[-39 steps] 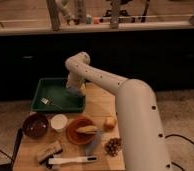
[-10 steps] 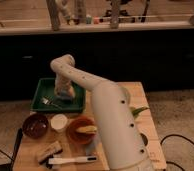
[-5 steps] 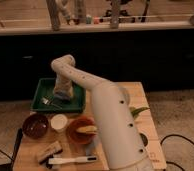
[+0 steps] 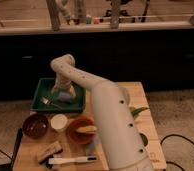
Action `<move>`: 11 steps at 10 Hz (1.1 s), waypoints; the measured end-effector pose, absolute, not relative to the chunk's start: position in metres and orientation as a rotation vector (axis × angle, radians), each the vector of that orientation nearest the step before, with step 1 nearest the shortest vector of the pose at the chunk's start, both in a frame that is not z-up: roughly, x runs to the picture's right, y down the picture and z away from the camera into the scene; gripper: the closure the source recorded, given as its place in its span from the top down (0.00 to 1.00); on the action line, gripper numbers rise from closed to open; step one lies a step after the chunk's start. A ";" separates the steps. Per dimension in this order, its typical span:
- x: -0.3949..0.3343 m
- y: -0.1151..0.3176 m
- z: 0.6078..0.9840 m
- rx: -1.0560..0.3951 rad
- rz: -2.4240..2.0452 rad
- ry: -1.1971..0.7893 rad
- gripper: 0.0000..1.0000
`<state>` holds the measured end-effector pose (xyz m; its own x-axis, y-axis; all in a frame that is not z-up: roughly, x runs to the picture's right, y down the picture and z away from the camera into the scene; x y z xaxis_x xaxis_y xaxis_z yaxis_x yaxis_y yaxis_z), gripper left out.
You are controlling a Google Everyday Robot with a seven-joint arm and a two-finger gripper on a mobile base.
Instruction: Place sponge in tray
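The white arm (image 4: 107,115) is seen reaching from the lower right across the wooden table (image 4: 140,100), bent at an elbow above the dark green tray (image 4: 42,85). The gripper (image 4: 59,92) is lowered inside the tray, near its middle; it is open, and nothing is gripped. The tray surrounds the gripper on every side. The sponge (image 4: 65,96), a small blue-grey block, is found just beside the gripper tip, to its lower right, on the tray floor; contact with the gripper cannot be judged. A light-coloured fork-like piece (image 4: 47,102) lies in the tray to the gripper's left. Below the gripper, outside the tray, an orange plate (image 4: 77,132) is set, with a dark red-brown bowl (image 4: 35,125) to the lower left and a small white cup (image 4: 59,121) between them. Farther below, a tan block (image 4: 48,151) and a white-handled brush (image 4: 72,160) are placed.
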<state>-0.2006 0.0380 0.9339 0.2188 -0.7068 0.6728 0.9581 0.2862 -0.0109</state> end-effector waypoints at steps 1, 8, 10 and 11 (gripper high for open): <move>-0.200 0.037 0.933 -0.480 -1.214 -0.623 0.80; -0.195 0.035 0.930 -0.470 -1.206 -0.619 0.80; -0.195 0.035 0.929 -0.464 -1.206 -0.623 0.80; -0.195 0.034 0.928 -0.460 -1.207 -0.625 0.80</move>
